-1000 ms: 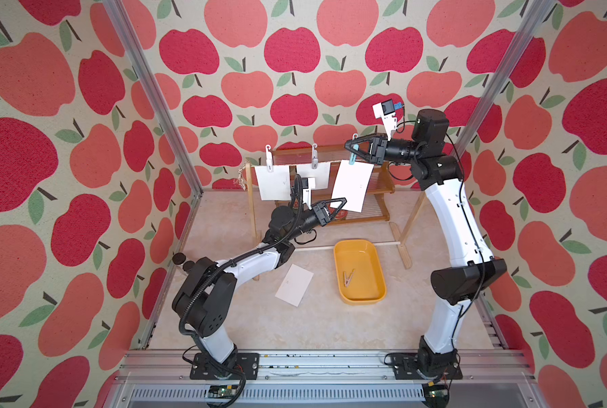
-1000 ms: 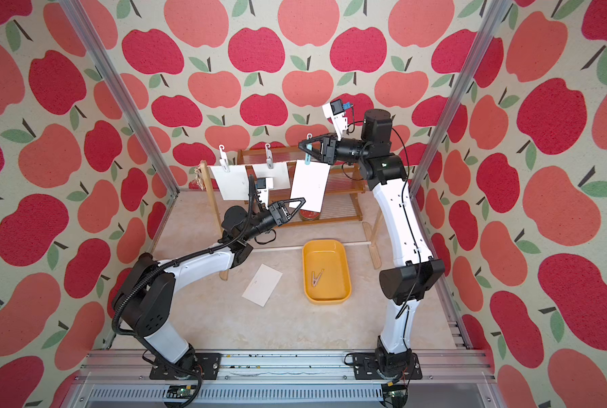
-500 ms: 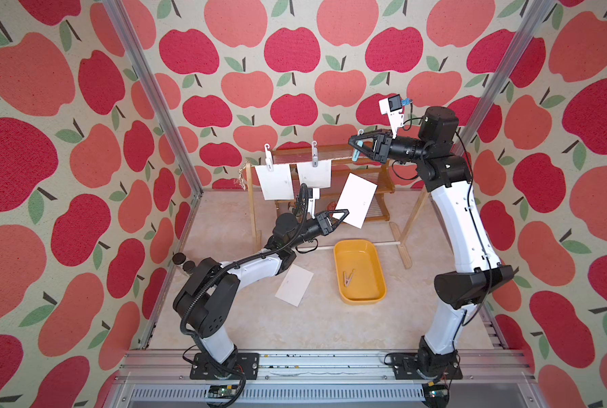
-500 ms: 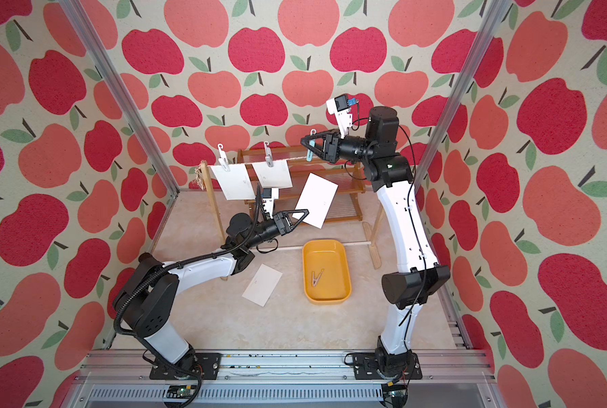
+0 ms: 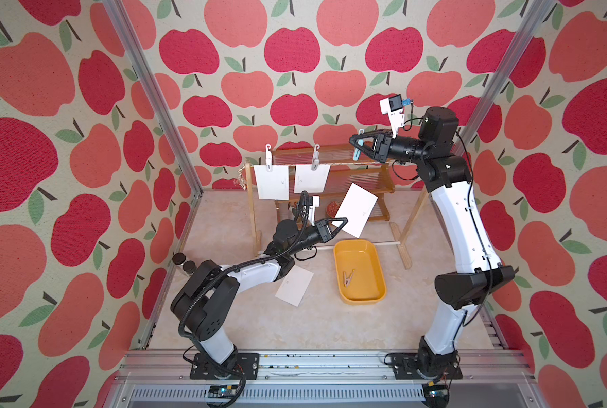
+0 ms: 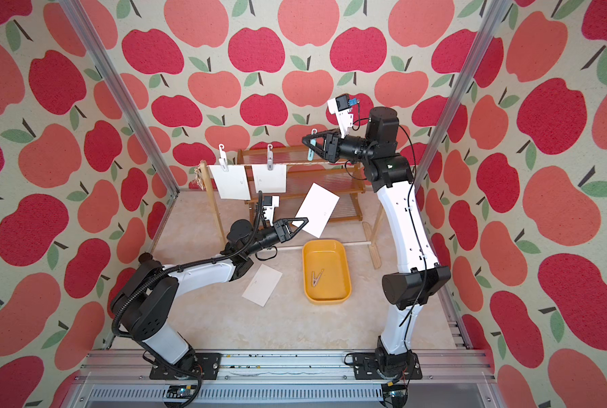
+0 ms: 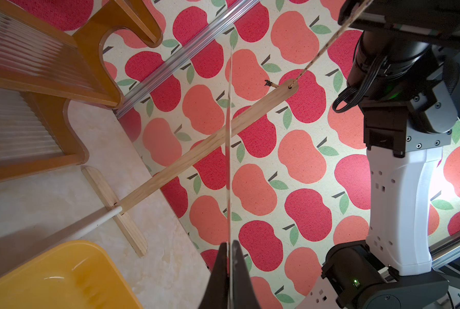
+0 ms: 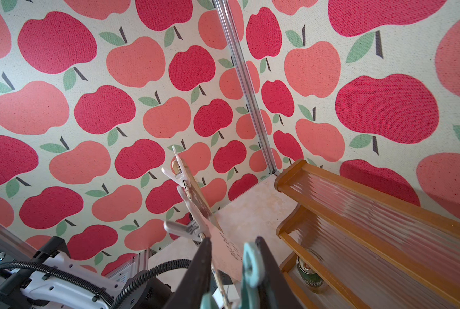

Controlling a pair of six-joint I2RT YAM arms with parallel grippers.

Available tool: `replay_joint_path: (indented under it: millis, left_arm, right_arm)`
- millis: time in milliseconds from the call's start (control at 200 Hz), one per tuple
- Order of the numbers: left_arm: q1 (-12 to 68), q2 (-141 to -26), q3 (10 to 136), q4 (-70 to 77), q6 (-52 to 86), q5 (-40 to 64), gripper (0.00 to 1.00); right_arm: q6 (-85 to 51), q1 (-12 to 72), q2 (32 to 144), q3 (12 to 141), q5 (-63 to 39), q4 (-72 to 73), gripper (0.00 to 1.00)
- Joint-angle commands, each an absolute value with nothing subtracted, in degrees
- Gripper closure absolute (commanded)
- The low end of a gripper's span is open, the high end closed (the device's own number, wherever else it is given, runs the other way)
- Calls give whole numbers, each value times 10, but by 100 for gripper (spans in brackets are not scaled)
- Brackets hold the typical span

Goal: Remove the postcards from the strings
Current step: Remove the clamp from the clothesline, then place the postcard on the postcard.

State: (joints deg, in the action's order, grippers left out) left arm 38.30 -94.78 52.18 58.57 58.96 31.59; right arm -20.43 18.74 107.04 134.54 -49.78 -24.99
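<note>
Nearest, flat on the floor [image 5: 295, 328] at 9 o'clock from the yellow tray [image 5: 367, 263]: a loose postcard [image 5: 294, 285]. Inside the tray, one pale clothespin [image 5: 348, 278]. Just past the tray at 12 o'clock, left gripper [image 5: 344, 221] clamped on the corner of a tilted postcard [image 5: 358, 210], below the string [image 5: 341, 164]. Farther, at 11 o'clock, two hanging postcards [image 5: 272, 182] pinned to the string by white clothespins [image 5: 268, 159]. Farthest, at 12 o'clock, right gripper [image 5: 354, 142] closed on a blue clothespin [image 5: 356, 156] at the string.
</note>
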Motion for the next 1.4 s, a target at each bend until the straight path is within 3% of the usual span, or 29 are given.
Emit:
replay_joint_path:
  millis: [0, 390, 610, 785, 955, 1391]
  left_arm:
    - [387, -917, 496, 610, 573, 300, 100]
    - [381, -793, 375, 541, 536, 257, 100]
    - [372, -695, 320, 428, 514, 223, 100]
    - [364, -605, 303, 238, 493, 178, 100]
    - [333, -546, 255, 175, 525, 171, 100]
    - [337, -570, 200, 72, 591, 124, 100]
  right_arm:
    - [-198, 186, 1048, 1340, -483, -246, 71]
    - [-194, 181, 979, 1257, -473, -210, 71]
    - [-183, 182, 921, 1202, -467, -203, 71]
    - [-174, 185, 846, 1103, -460, -181, 71]
    - [-167, 187, 763, 997, -449, -160, 70]
    - [-166, 227, 589, 728, -404, -132, 70]
